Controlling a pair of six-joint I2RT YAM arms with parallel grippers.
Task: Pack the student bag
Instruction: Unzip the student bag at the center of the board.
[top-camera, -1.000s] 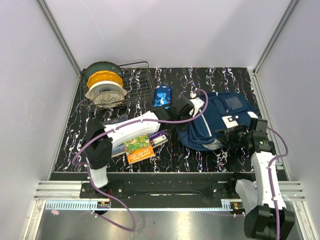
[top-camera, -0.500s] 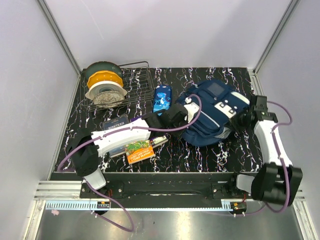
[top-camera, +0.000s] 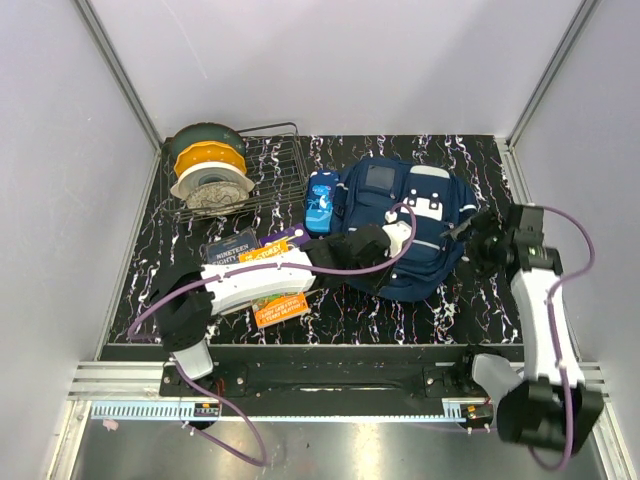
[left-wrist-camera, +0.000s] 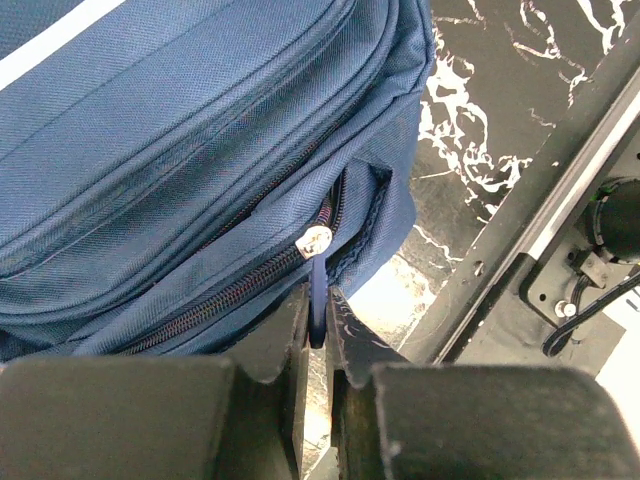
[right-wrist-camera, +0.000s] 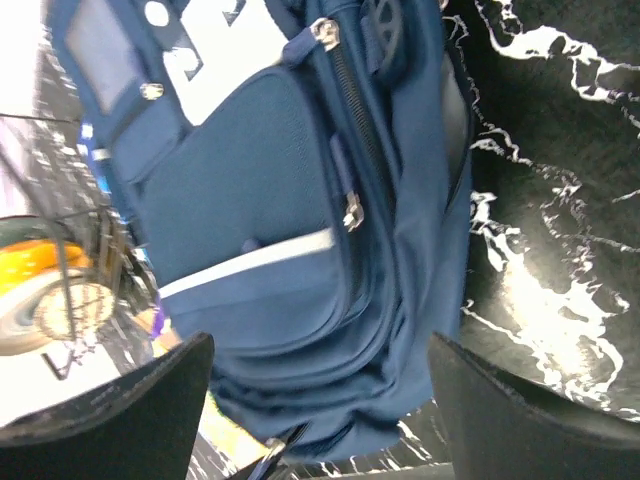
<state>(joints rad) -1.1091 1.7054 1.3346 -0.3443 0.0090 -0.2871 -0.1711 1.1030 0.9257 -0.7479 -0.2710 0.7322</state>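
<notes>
Pinching a zipper pull (left-wrist-camera: 317, 282) on the backpack's (top-camera: 400, 225) near edge, the left fingers (left-wrist-camera: 270, 350) press together. The backpack lies on the surface (top-camera: 480, 160), a pencil case (top-camera: 323, 200) just left of it; the right fingers (right-wrist-camera: 120, 400) stand spread beside its right end.

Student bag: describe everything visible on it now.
The student bag is navy woven fabric with white stripes and white front patches. It lies flat, front up, on the black marbled table. The left gripper has its jaws shut on one zipper pull; the right gripper sits open alongside.
</notes>
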